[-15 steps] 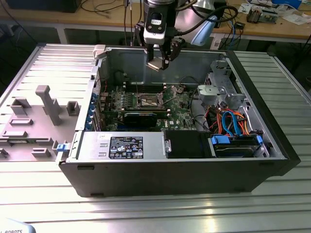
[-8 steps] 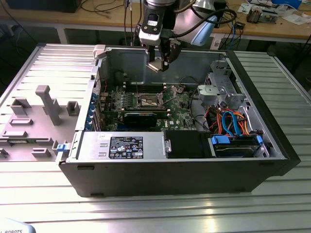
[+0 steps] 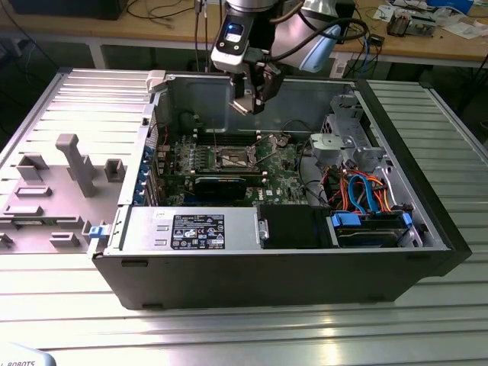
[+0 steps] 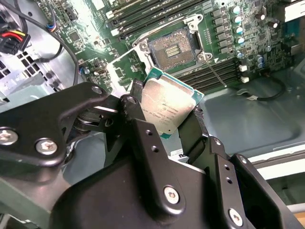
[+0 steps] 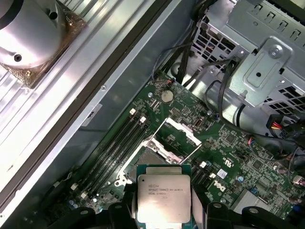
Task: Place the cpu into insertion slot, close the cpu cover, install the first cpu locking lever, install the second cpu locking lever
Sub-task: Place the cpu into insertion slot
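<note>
My end effector is clamped on the cpu, holding it in the air over the slot, whose cover stands raised.

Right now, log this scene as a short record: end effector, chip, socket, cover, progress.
end effector: shut on the chip, above the open computer case
chip: gripped by two opposite edges, metal top showing, above the circuit board
socket: empty, contacts exposed
cover: swung open, off the socket
progress: chip not yet seated
</note>
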`<state>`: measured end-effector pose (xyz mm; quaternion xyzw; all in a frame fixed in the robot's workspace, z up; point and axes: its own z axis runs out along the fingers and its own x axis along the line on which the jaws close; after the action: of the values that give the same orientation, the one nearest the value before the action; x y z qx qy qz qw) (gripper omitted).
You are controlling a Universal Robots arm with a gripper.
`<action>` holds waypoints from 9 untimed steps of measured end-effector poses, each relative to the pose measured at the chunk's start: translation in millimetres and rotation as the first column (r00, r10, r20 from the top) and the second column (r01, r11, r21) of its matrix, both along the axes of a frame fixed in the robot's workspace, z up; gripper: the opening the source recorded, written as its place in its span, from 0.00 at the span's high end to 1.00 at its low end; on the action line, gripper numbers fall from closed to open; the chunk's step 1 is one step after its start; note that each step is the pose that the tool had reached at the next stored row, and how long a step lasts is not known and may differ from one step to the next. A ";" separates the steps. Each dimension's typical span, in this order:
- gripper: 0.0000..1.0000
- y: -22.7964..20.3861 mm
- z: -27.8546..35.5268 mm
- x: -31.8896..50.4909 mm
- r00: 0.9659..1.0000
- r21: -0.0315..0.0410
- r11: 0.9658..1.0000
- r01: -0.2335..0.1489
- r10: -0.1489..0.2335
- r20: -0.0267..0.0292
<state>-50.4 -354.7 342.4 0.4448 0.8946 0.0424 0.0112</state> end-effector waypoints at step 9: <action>0.46 0.0 -0.6 -3.4 1.000 0.000 1.000 0.012 -0.012 0.000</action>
<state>-53.8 -354.6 341.8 0.4501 0.8919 0.0424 0.0115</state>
